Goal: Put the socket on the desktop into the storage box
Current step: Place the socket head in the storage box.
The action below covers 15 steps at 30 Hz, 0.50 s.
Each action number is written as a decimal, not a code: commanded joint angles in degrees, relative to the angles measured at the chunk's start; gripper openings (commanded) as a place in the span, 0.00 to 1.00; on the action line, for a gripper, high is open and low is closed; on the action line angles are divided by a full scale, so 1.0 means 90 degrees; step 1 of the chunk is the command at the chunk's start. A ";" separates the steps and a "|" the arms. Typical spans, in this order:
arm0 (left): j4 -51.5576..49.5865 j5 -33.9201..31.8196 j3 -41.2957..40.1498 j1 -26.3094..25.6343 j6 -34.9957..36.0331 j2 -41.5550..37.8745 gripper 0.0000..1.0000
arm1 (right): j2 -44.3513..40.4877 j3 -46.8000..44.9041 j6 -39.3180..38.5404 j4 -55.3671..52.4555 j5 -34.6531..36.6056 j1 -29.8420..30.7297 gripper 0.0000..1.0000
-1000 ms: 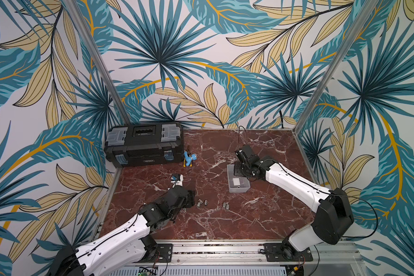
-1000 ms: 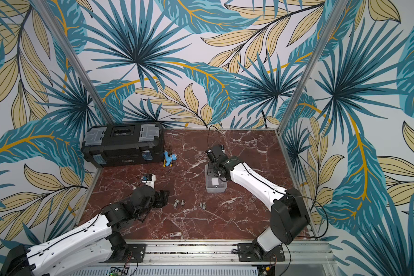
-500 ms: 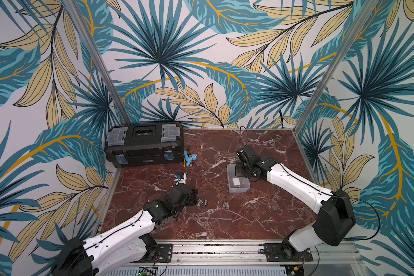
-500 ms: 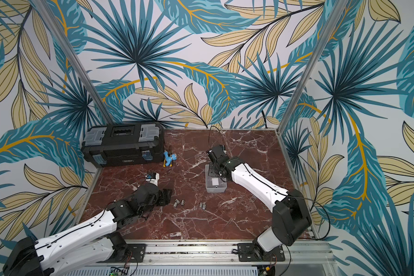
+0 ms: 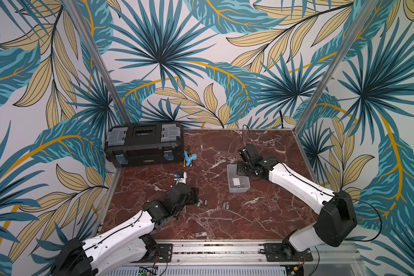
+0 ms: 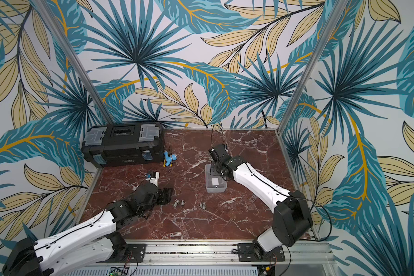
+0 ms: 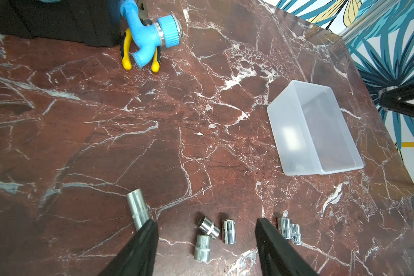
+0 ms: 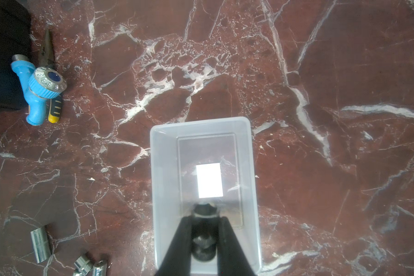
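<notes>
In both top views the storage box (image 5: 239, 190) (image 6: 215, 190) sits right of centre on the desktop (image 5: 261, 215) (image 6: 237, 215), with the right gripper (image 5: 242, 170) (image 6: 214, 170) hanging over its upper end. The left gripper (image 5: 194, 193) (image 6: 166, 193) lies low at centre left, just beside short sockets (image 5: 205, 203) (image 6: 182, 202) lying on the marble. In the left wrist view the left gripper (image 7: 205, 223) stands wide and empty. Three short sockets lie between its fingers at the lower centre, and a long socket (image 7: 139, 210) at one fingertip slants toward the upper left. In the right wrist view the right gripper (image 8: 204, 218) is clamped narrow on the held socket (image 8: 204, 239), above the box's inside at lower centre. The socket's long axis runs along the fingers, its far end pointing at the box floor just below the white label (image 8: 209, 180).
</notes>
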 commanded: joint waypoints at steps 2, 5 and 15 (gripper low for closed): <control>0.0217 0.0071 -0.0261 0.0041 -0.0021 -0.0091 0.70 | 0.0043 -0.0229 -0.0064 0.0120 -0.0107 -0.0081 0.00; 0.0270 0.0085 -0.0285 0.0047 0.0018 -0.0060 0.70 | 0.0011 -0.0371 -0.0022 0.0207 -0.0089 -0.0116 0.00; 0.0467 0.0055 -0.0378 0.0042 -0.0008 -0.0076 0.70 | 0.0050 -0.0422 -0.0073 0.0297 -0.0236 -0.0179 0.00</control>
